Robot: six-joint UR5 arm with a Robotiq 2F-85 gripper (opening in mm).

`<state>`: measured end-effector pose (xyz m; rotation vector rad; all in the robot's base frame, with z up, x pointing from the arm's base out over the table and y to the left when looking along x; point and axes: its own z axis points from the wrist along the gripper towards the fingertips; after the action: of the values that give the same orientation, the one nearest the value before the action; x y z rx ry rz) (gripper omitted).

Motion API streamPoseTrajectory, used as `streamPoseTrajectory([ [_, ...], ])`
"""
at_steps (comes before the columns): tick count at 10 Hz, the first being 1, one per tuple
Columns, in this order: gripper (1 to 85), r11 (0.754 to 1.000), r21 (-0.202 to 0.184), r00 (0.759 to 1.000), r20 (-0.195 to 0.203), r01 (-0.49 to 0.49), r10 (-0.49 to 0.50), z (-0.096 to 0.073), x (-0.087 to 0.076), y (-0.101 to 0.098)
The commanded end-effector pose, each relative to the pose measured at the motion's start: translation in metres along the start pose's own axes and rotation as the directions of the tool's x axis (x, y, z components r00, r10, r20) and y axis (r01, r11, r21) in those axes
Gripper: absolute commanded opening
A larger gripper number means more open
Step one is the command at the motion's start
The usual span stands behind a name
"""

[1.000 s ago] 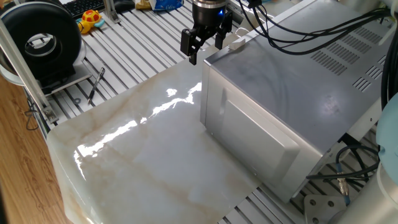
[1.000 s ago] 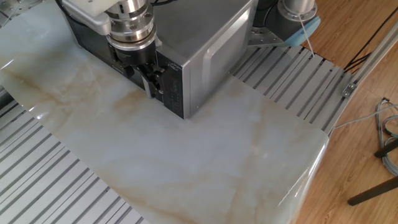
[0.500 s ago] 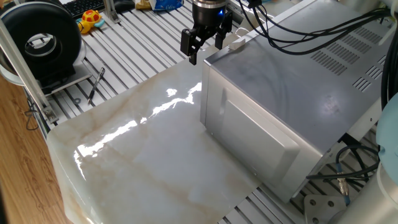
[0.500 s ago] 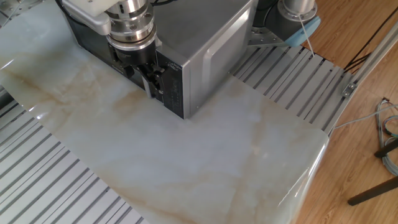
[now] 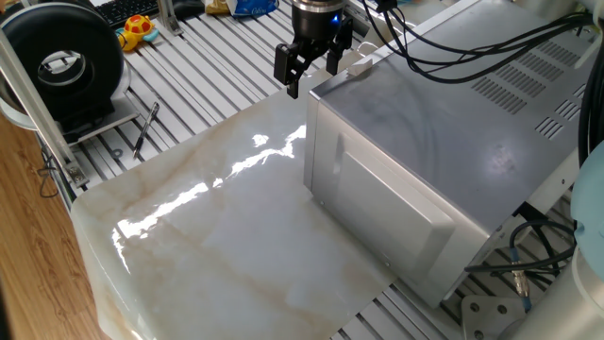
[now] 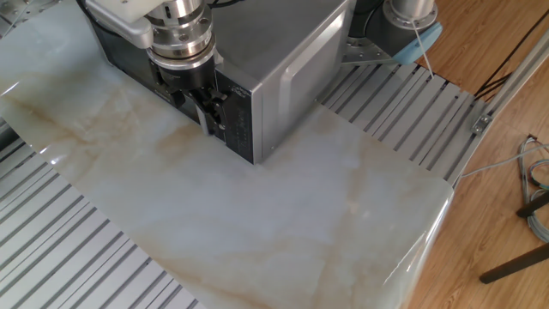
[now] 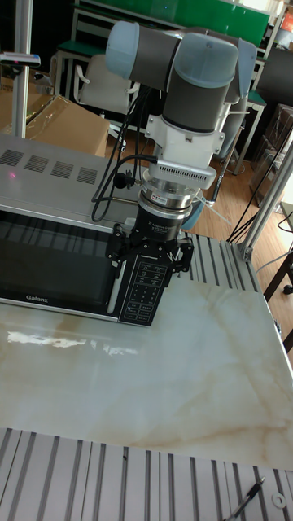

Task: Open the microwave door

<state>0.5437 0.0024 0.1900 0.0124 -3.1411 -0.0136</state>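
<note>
The microwave (image 5: 444, 123) is the big silver box on the right of the marble slab, with vent slots on top. Its door (image 7: 53, 264), a dark glassy panel marked Galanz, lies flush with the front and looks closed. Beside the door is the dark keypad (image 7: 145, 295). My gripper (image 7: 152, 251) hangs open in front of the top of the keypad, one finger (image 7: 118, 244) near the door's edge. In the fixed views my gripper (image 5: 310, 64) (image 6: 202, 105) sits at the microwave's front corner, holding nothing.
The microwave stands on a marble slab (image 5: 226, 227) laid over a slatted table. A black round device (image 5: 66, 52), a yellow toy (image 5: 138, 28) and a pen-like tool (image 5: 145, 128) lie at the left. Cables (image 5: 472, 42) run across the microwave's top.
</note>
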Motion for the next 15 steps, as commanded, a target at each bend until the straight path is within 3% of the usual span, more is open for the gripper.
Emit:
streamPoseTrajectory([
  [1, 1.3, 0.996, 0.014, 0.984, 0.151, 0.091, -0.092, -0.003, -0.039, 0.002],
  [3, 1.3, 0.996, 0.037, 0.986, 0.148, 0.076, -0.081, 0.000, -0.038, 0.003],
  [6, 1.3, 0.997, 0.036, 0.986, 0.150, 0.074, -0.079, 0.000, -0.039, 0.003],
  [9, 1.3, 0.996, 0.018, 0.989, 0.114, 0.090, -0.091, -0.005, -0.034, 0.000],
  [12, 1.3, 0.995, 0.011, 0.989, 0.107, 0.097, -0.098, -0.006, -0.030, 0.001],
  [13, 1.3, 0.995, 0.016, 0.989, 0.108, 0.097, -0.098, -0.006, -0.031, 0.000],
  [14, 1.3, 0.998, 0.033, 0.995, 0.083, 0.055, -0.057, -0.005, -0.024, -0.006],
  [15, 1.3, 0.997, 0.072, 0.994, 0.100, 0.039, -0.047, -0.006, -0.029, -0.017],
])
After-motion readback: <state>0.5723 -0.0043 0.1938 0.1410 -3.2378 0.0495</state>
